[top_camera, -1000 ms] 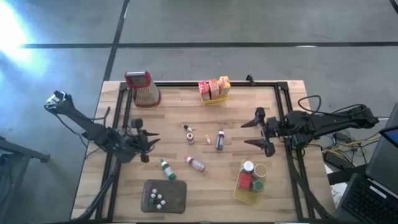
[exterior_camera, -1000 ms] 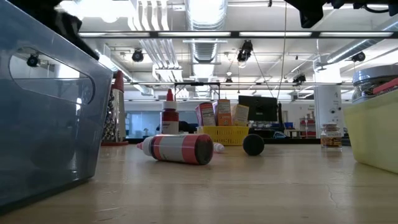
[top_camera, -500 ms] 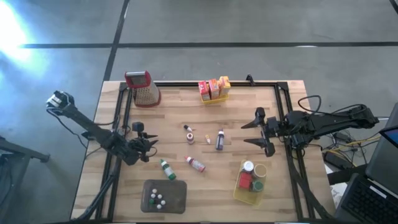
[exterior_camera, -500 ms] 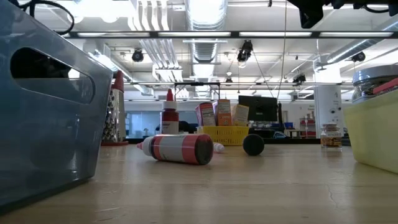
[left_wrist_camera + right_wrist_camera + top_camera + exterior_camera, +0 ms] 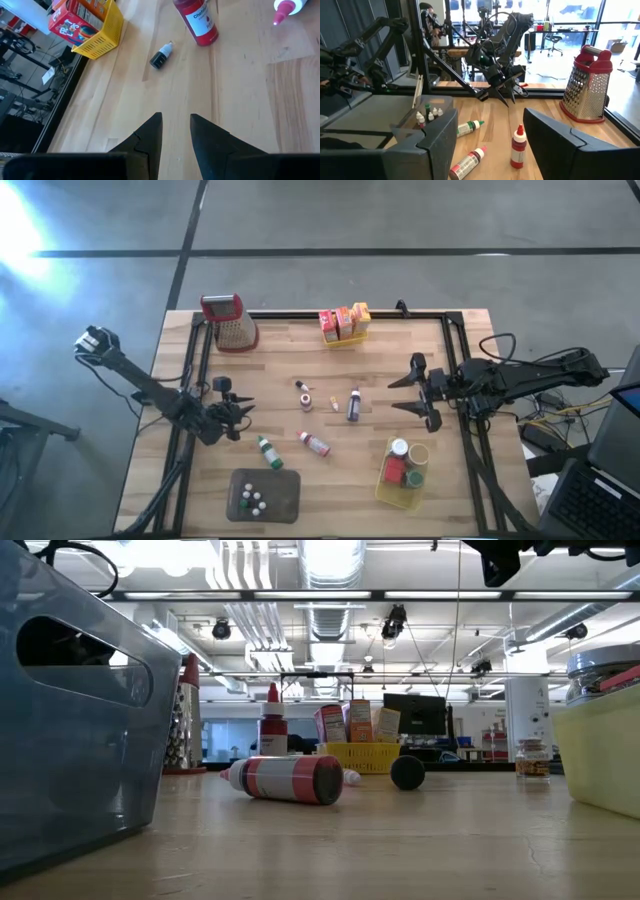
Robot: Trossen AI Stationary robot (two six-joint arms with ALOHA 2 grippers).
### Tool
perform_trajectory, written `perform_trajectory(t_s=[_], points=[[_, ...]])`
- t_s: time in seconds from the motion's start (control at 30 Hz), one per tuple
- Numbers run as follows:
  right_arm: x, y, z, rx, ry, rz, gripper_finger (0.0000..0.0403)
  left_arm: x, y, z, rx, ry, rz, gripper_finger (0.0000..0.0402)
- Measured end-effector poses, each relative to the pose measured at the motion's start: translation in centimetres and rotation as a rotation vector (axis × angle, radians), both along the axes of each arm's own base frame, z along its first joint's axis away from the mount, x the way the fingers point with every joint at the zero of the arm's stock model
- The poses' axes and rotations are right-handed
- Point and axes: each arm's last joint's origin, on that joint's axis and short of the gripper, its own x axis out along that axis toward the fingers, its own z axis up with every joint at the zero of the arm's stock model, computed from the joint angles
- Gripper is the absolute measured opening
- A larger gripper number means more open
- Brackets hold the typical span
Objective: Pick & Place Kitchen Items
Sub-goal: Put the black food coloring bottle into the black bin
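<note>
Reading my right gripper (image 5: 410, 393) first: jaws spread wide, nothing between them, hovering right of the purple-capped bottle (image 5: 353, 404). My left gripper (image 5: 241, 409) sits left of that bottle, fingers (image 5: 150, 136) narrowly parted and empty. Green-capped bottle (image 5: 267, 451) and red-banded bottle (image 5: 315, 443) lie below-right of that gripper; grey tray (image 5: 285, 498) beyond.

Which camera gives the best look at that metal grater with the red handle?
The right wrist view: the grater stands large and upright, its holes clear. The high view shows it small; the low view shows a sliver behind the grey tray; the left wrist view misses it.
</note>
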Motion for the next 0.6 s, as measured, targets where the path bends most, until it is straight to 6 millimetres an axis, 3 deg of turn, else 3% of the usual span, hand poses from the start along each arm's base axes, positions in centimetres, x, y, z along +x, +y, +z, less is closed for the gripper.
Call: perform_trajectory(t_s=[0.6], points=[[0.00,0.00,-0.02,0.001,0.002,0.000,0.0276,0.00,0.00,0.01,0.000,-0.001,0.000,0.0106]])
